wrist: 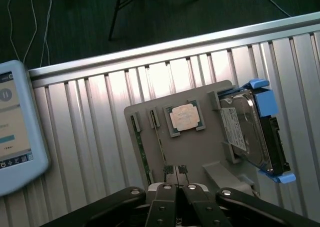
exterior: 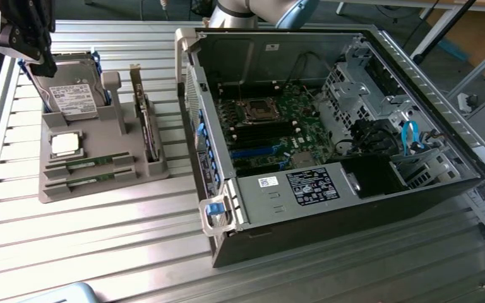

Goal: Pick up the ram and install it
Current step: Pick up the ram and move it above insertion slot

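Note:
Two ram sticks lie in slots at the near end of a grey holder [exterior: 99, 189]: one ram stick [exterior: 86, 164] behind the other [exterior: 86, 181]. The wrist view shows them edge-on, one ram stick [wrist: 141, 154] beside the second [wrist: 160, 144]. My gripper [exterior: 46, 68] hangs above the holder's far end, over the hard drive [exterior: 72, 95], well clear of the ram. Its fingers are shut with nothing between them; in the wrist view the gripper [wrist: 175, 170] points down at the holder. The open computer case [exterior: 327, 126] lies at the exterior view's right, motherboard [exterior: 268, 132] exposed.
On the holder also sit a square silver processor [exterior: 64, 144], [wrist: 185, 118] and an upright expansion card [exterior: 147, 126]. The hard drive [wrist: 250, 132] has blue rails. A white tablet [wrist: 15, 127] lies on the ribbed metal table [exterior: 99, 252]. Cables and drive cages fill the case's right side.

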`<state>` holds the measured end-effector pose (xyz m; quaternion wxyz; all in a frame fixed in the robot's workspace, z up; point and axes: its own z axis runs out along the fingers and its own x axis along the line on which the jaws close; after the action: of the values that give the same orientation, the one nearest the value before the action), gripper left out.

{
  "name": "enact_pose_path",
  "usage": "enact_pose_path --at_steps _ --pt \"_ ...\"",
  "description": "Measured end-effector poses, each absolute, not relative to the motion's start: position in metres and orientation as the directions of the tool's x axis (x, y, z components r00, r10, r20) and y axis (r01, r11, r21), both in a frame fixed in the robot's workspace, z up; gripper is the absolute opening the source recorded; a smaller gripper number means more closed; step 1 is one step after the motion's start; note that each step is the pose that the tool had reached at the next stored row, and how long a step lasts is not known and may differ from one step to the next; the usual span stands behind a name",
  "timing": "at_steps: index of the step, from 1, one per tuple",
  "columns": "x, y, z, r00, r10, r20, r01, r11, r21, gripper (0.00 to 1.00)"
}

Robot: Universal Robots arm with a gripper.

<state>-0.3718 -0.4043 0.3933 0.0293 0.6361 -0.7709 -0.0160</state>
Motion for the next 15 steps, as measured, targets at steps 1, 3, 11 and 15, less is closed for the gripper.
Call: enact_pose_path --at_steps 1,3,11,15 --pt "-0.3718 -0.4045 0.3933 -0.189 -0.982 0.021 -0.980 0.190 0.063 0.11" --pt "-0.3718 -0.4048 0.3934 -0.189 -0.982 0.013 -0.980 0.189 0.064 0.11" --pt "-0.3717 -0.4050 0.3933 -0.184 -0.983 0.009 -0.981 0.185 0.064 0.11" --pt "-0.3718 -0.4050 0.3933 -0.157 -0.987 0.009 -0.986 0.158 0.063 0.11"
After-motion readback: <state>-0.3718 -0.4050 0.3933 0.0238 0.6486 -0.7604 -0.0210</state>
